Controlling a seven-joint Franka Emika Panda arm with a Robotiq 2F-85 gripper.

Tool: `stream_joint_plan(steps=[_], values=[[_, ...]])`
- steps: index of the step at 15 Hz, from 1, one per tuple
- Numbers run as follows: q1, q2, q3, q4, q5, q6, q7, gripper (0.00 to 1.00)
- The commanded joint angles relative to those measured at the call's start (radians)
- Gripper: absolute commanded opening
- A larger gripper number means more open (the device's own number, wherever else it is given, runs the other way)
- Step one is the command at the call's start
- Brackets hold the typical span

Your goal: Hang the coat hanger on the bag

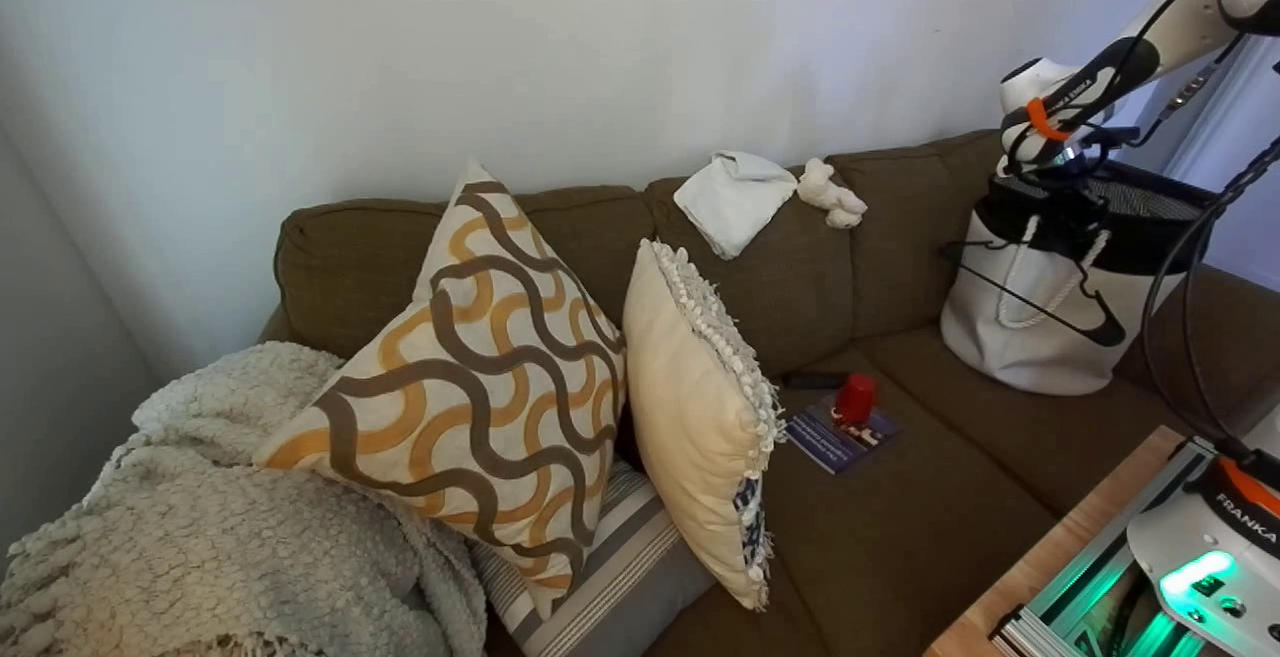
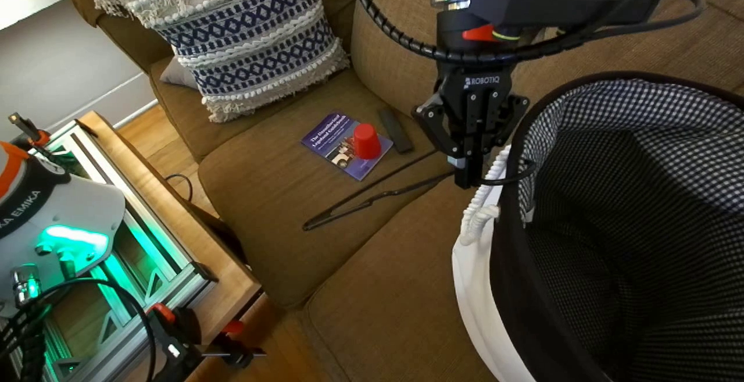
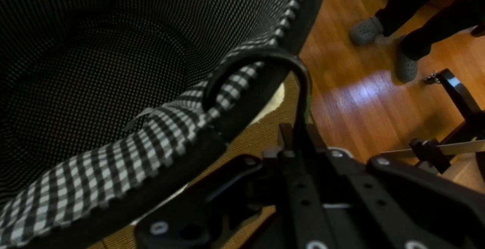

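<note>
The black coat hanger [image 1: 1040,311] shows in front of the bag in an exterior view, and also in an exterior view [image 2: 343,210] with its body away from the bag. My gripper [image 2: 468,174] is shut on the hanger near the base of its hook. In the wrist view the fingertips [image 3: 301,137] pinch the stem, and the hook [image 3: 265,54] arches across the bag's dark rim with its tip over the checked lining. I cannot tell whether the hook touches the rim. The white bag [image 1: 985,337] has a black rim [image 2: 526,280] and stands open and upright on the couch.
A rope handle [image 2: 483,207] hangs on the bag's side near my gripper. A red cup [image 2: 367,141] stands on a purple book [image 2: 331,138] beside a dark remote [image 2: 395,131]. Pillows [image 1: 480,357] lie further along the couch. A person's feet [image 3: 382,44] show on the floor.
</note>
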Motion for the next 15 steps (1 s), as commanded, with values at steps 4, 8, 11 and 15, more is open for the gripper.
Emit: stream_joint_plan(steps=[4,8,11,15], values=[[0.009,-0.033,0.016,0.001,0.033,-0.019,0.002,0.56],[0.049,-0.180,0.052,-0.138,0.019,0.101,0.003,0.87],[0.105,-0.305,0.090,-0.293,-0.003,0.212,-0.016,1.00],[0.151,-0.294,0.093,-0.284,0.005,0.237,-0.001,1.00]])
